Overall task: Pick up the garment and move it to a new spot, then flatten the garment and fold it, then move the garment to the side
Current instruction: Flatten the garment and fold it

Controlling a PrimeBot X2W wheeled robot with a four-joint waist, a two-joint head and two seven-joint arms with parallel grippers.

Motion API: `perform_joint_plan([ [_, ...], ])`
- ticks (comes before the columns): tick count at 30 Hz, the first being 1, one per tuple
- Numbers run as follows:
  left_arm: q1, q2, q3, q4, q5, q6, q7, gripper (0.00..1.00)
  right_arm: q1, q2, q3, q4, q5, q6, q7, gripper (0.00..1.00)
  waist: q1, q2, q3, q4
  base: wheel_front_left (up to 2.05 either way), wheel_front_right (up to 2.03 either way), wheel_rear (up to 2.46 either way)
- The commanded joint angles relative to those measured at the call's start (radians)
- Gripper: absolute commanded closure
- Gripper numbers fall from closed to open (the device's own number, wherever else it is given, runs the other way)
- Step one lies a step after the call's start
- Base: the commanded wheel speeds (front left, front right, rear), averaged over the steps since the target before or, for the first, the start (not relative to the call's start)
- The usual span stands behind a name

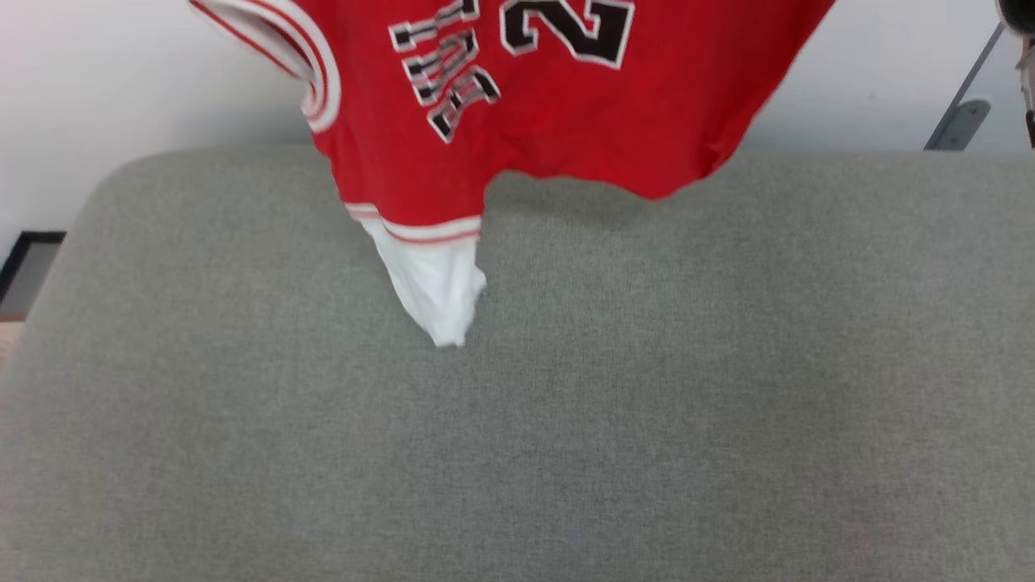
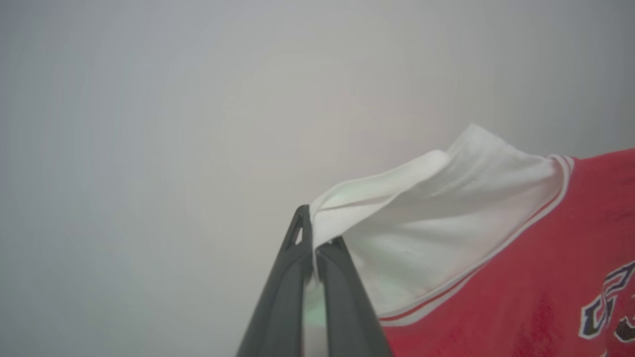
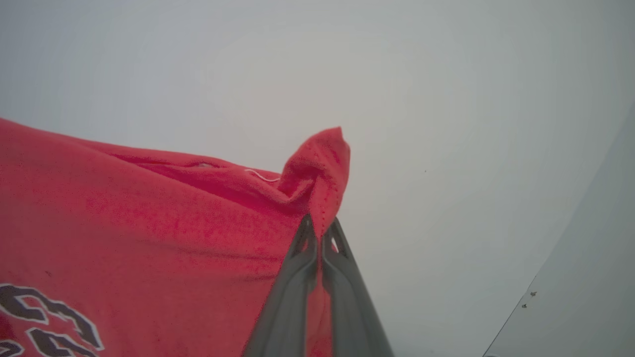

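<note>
Right now the red shirt (image 1: 566, 121) is hanging in the air above the far edge of the grey cloth-covered worktop (image 1: 566, 453), spread out between the two tools. The left tool (image 2: 317, 233) is gripping the edge of a white sleeve (image 2: 436, 213), with the cloth pinched between its closed dark fingers and the red-and-white striped trim running close by. The right tool (image 3: 321, 229) is likewise clamping a bunched red corner of the shirt, and a small peak of fabric is sticking up past its fingertips. In the head view the black, white-edged lettering (image 1: 453, 81) is showing sideways. There the second sleeve (image 1: 437, 291) is dangling lowest and pointing down at the worktop. Whether its tip is touching the surface or not, the blur is making hard to judge. A pale wall (image 1: 121, 73) is showing behind the shirt, and a grey metal bracket (image 1: 962, 121) is sitting at the far right.
</note>
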Motion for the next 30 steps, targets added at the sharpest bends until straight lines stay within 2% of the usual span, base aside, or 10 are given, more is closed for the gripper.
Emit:
perform_joint_plan([
  [1, -0.021, 0.003, 0.006, 0.016, -0.003, -0.001, -0.007, 1.00, -0.016, -0.005, -0.009, 0.007, -0.015, -0.003, 0.002, 1.00, 0.0000, 0.0000, 0.036, 0.000, 0.00, 0.00, 0.00],
  [8, -0.114, -0.015, 0.003, 0.069, 0.017, -0.009, -0.070, 1.00, -0.101, 0.017, -0.057, 0.026, -0.088, -0.003, -0.025, 1.00, 0.0000, 0.0000, 0.186, 0.001, 0.00, 0.00, 0.00],
  [13, -0.196, -0.038, 0.014, 0.112, 0.045, 0.002, -0.186, 1.00, -0.174, 0.029, -0.116, 0.033, -0.197, -0.003, -0.145, 1.00, 0.0000, 0.0000, 0.306, -0.001, 0.00, 0.00, 0.00],
  [18, -0.307, -0.066, 0.032, 0.162, 0.079, 0.022, -0.329, 1.00, -0.236, 0.042, -0.191, 0.016, -0.361, -0.003, -0.309, 1.00, 0.0000, 0.0000, 0.412, -0.003, 0.00, 0.00, 0.00],
  [22, -0.373, -0.091, 0.051, 0.196, 0.092, 0.016, -0.447, 1.00, -0.264, 0.053, -0.250, -0.021, -0.525, -0.003, -0.404, 1.00, 0.0000, 0.0000, 0.483, 0.005, 0.00, 0.00, 0.00],
  [30, -0.352, -0.114, 0.124, 0.156, 0.109, 0.011, -0.493, 1.00, -0.233, 0.093, -0.364, -0.082, -0.779, -0.003, -0.446, 1.00, 0.0000, 0.0000, 0.585, 0.040, 0.00, 0.00, 0.00],
])
